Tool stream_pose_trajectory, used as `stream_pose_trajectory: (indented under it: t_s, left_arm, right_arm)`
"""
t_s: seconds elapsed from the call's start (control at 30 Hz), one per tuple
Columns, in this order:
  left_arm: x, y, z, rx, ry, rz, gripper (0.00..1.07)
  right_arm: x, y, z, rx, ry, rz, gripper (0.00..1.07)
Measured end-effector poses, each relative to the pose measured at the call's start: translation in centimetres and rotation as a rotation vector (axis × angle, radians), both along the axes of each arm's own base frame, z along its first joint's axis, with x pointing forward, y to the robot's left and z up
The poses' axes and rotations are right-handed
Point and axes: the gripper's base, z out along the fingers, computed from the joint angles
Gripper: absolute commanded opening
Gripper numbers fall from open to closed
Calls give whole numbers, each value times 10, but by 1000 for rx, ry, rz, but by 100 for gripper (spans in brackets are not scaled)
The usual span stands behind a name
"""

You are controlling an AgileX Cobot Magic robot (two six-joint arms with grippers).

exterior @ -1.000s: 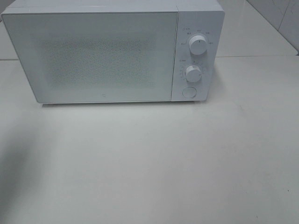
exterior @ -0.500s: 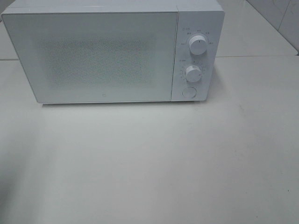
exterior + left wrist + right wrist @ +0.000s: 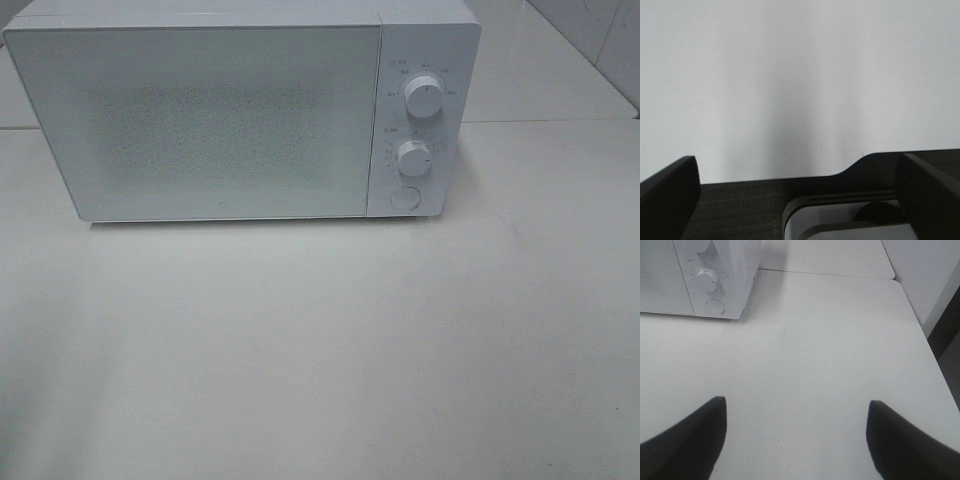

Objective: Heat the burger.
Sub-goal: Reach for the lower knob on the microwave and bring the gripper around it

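The burger is out of view in every frame. A white microwave point(image 3: 220, 120) stands at the back of the white table point(image 3: 320, 350) with its frosted door shut. Neither arm appears in the exterior high view. In the left wrist view my left gripper point(image 3: 797, 165) is open, its dark fingers point(image 3: 670, 195) spread wide with nothing between them. My right gripper point(image 3: 796, 404) is open too, hanging empty over bare tabletop, with the microwave's point(image 3: 715, 275) control side some way off.
The microwave's panel carries two round knobs point(image 3: 423, 97) point(image 3: 412, 157) and a round button point(image 3: 403, 197). The left wrist view shows the table's edge point(image 3: 790, 177) with dark floor past it. A tiled wall point(image 3: 600, 40) rises at the right.
A dark shadow at the table's lower left has faded away. The microwave has not moved.
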Motion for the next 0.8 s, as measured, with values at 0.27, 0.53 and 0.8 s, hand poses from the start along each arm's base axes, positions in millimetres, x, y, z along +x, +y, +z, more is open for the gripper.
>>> stream_pose_trajectory:
  t_s: [0.27,0.53,0.8]
  left_arm:
    - [-20,0,9,-9,-135,-8,98]
    - [-44,1,18,-21,-291,3,98]
    - [-78,3,23,-8,-513,88,98]
  right_arm:
    - [0,0,0,0,0,0,73]
    - [0,0,0,0,0,0,73]
    - [0,0,0,0,0,0,73]
